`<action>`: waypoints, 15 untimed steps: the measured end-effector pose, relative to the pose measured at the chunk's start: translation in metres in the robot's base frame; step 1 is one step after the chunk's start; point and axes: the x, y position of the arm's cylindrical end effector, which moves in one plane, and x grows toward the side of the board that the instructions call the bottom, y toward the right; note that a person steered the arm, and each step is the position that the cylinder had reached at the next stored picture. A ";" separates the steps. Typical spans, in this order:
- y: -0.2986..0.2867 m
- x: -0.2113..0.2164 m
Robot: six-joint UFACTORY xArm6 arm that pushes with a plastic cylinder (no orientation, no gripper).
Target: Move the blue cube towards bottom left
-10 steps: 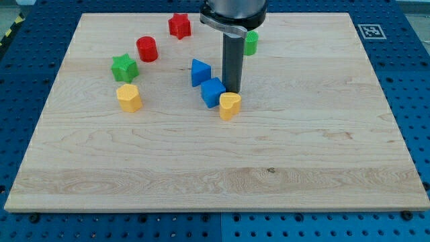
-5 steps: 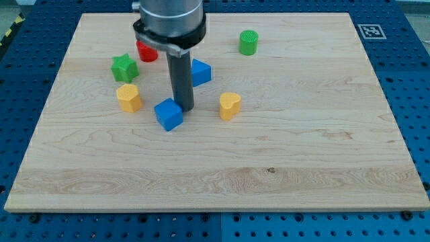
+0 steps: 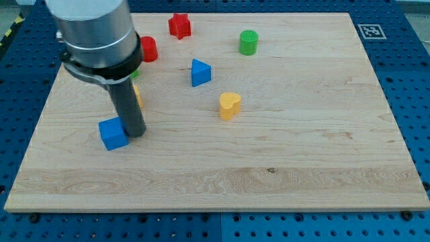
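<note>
brightness: even and bright, corner to corner
shadows: soft, short, tucked under blocks
glare: faint sheen near wooden board point(image 3: 302, 148) top edge
focus: sharp everywhere; arm housing slightly soft at top left

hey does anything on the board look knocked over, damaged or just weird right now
Nothing stands out. The blue cube sits flat, slightly turned, with my tip against its right side. The yellow heart block, blue triangular block and green cylinder stand intact.
</note>
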 end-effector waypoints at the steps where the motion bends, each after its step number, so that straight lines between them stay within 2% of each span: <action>1: -0.011 0.000; 5: -0.075 -0.007; 7: -0.080 -0.007; 9: -0.109 -0.007; 15: -0.085 0.027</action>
